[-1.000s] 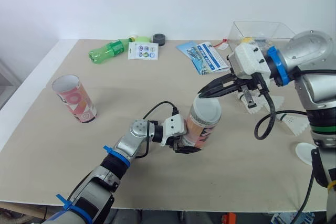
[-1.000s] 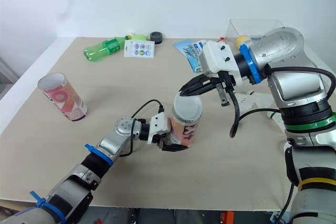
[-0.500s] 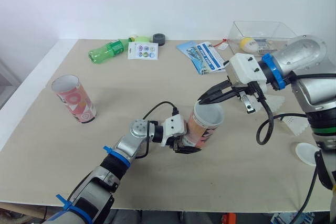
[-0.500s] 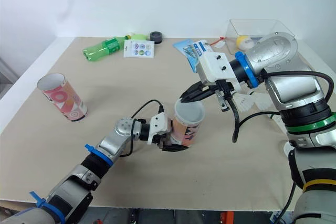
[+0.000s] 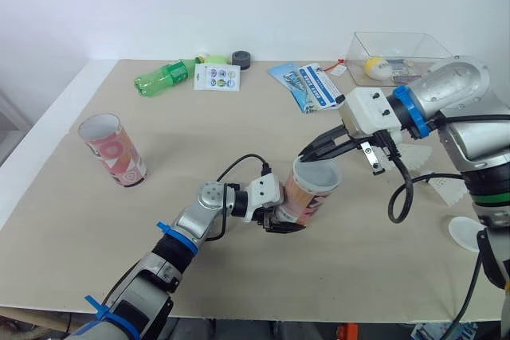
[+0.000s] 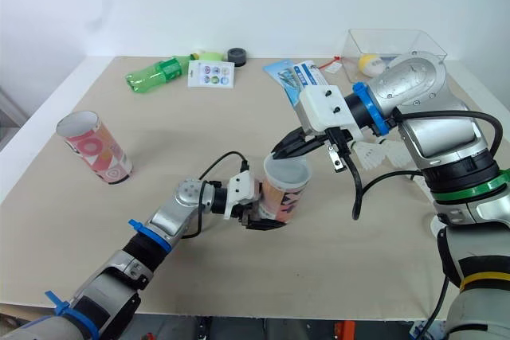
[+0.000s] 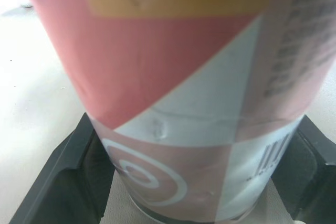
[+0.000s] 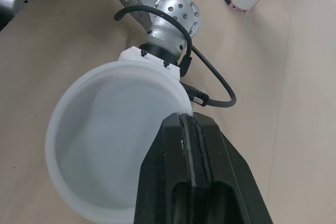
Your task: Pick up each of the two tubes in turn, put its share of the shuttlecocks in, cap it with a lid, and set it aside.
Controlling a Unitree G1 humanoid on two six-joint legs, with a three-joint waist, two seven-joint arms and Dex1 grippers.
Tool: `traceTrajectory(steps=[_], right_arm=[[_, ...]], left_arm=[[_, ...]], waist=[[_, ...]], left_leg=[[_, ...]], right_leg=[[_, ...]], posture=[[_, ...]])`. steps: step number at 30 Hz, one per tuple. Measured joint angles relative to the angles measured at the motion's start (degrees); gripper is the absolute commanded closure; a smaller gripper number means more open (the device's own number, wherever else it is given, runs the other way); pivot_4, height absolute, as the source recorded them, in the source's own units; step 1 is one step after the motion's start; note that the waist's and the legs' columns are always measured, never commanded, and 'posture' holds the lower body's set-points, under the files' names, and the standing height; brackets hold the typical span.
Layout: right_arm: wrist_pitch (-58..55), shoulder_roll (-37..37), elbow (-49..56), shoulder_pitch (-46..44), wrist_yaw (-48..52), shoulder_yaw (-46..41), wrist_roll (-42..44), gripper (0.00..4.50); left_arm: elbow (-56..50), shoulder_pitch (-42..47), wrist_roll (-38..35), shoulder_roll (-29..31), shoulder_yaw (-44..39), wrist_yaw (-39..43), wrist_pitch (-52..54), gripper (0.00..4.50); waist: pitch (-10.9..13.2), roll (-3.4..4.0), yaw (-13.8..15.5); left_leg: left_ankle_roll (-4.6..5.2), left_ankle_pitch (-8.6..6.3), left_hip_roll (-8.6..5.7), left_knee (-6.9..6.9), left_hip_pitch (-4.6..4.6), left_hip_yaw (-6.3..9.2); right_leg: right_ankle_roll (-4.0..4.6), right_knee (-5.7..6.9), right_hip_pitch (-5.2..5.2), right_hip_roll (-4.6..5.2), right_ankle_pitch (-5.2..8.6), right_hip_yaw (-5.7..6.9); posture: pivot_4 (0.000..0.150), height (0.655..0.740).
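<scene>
A pink and white patterned tube (image 5: 305, 199) stands at the middle of the table, and my left gripper (image 5: 279, 214) is shut on its lower part. In the left wrist view, black fingers (image 7: 58, 182) flank the tube (image 7: 178, 103) on both sides. My right gripper (image 5: 308, 154) is shut on the rim of a translucent white lid (image 5: 317, 171), which sits at the tube's mouth, slightly tilted. The lid (image 8: 110, 140) hides the tube's inside. A second open tube (image 5: 112, 150) stands upright at the far left. White shuttlecocks (image 5: 450, 189) lie on the table at the right.
Another white lid (image 5: 467, 233) lies near the right edge. Along the back are a green bottle (image 5: 163, 77), a sticker card (image 5: 217, 77), a tape roll (image 5: 241, 59), a brochure (image 5: 311, 85) and a clear box (image 5: 398, 53).
My right gripper has come down and slightly left, bringing the lid from just above the tube onto its mouth. The left gripper and tube have stayed put.
</scene>
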State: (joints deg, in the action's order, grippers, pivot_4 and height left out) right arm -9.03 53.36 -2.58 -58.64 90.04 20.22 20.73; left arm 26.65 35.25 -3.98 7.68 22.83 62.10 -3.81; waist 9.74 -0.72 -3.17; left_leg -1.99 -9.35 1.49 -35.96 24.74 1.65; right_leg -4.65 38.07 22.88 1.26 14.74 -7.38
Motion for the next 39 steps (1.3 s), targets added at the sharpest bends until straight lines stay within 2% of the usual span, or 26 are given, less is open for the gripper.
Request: traceTrajectory(steps=[31, 34, 36, 39], right_arm=[[2.35, -0.38, 1.14, -0.49, 0.05, -0.31, -3.68, 4.49], [1.76, 0.32, 1.27, -0.46, 0.08, -0.3, -3.63, 3.44], [1.56, 0.52, 1.26, -0.4, 0.13, -0.31, -3.7, 2.54], [1.33, 0.52, 1.26, -0.4, 0.16, -0.61, -3.75, 2.54]], left_arm=[[-0.3, -0.03, -0.04, 0.15, -0.03, -0.2, 0.58, 0.81], [-0.42, -0.03, -0.07, 0.16, -0.02, -0.16, 0.84, 0.81], [-0.53, -0.02, -0.17, 0.32, -0.12, -0.11, 1.2, 0.81], [-0.58, -0.03, -0.2, 0.38, -0.17, -0.1, 1.4, 0.81]], waist=[[0.01, -0.01, 0.0], [0.02, -0.03, 0.0], [0.02, -0.03, -0.03], [0.02, -0.04, -0.05]], left_leg=[[0.0, 0.0, 0.01, 0.0, 0.0, -0.01], [0.0, 0.0, 0.01, 0.01, 0.0, -0.01], [0.0, 0.0, 0.01, 0.01, 0.0, -0.01], [0.0, 0.0, 0.02, 0.01, -0.02, -0.01]], right_leg=[[0.01, 0.0, 0.03, 0.0, -0.01, 0.0], [0.01, 0.0, 0.03, 0.0, 0.0, 0.0], [0.01, 0.0, 0.04, 0.0, 0.0, 0.0], [0.02, 0.0, 0.04, -0.01, -0.01, 0.0]], posture=[[0.15, 0.74], [0.15, 0.74], [0.15, 0.74], [0.15, 0.74]])
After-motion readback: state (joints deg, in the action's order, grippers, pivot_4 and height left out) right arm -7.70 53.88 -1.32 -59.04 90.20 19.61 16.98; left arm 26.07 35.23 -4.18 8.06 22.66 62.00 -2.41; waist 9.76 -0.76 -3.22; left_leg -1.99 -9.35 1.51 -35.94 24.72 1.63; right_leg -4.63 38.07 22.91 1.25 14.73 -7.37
